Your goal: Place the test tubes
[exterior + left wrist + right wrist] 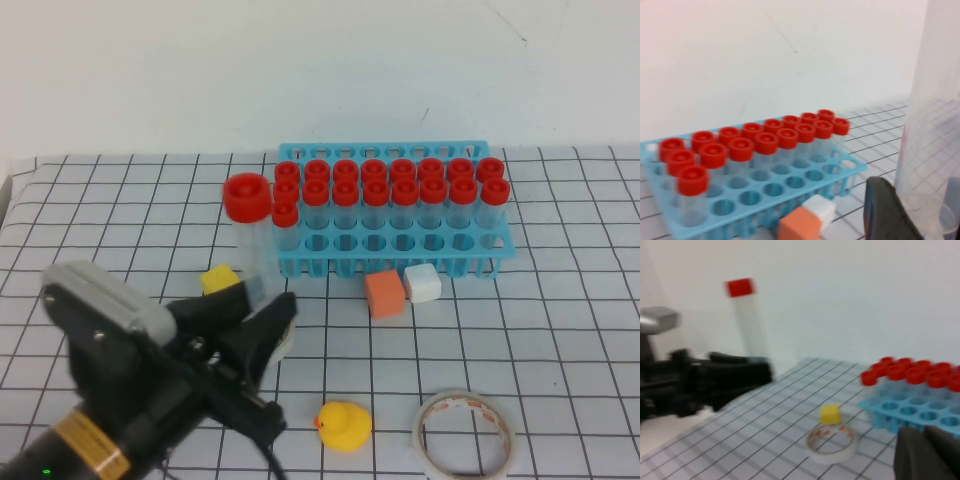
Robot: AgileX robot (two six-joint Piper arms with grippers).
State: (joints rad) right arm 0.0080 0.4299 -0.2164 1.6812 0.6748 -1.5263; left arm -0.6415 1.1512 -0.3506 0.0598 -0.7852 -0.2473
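Gripping, high view: the left gripper (258, 305) is clamped on the foot of a tube (252, 245), red cap up, so the tube can't drop straight into a hole from this grip.
Tube's place: raised just beside the left end of the rack (500, 250), not yet in it.
Rack: the two back rows are full of racked tubes (390, 190), with one more at the left of the third row. I'd judge the hole next to that one is the target.
Clutter: a yellow cube (220, 278) sits just beside the left gripper. An orange cube (384, 293), white cube (422, 282), duck (345, 425) and tape (465, 432) lie on the near side of the rack.
Left wrist view: the tube's clear wall fills one edge, with a dark finger (885, 210) against it. The rack's open holes lie ahead, handy for lining up.
Right wrist view: the right gripper (930, 450) is closed on nothing, off to the right outside the high view. It looks parked, leaving the left arm room.
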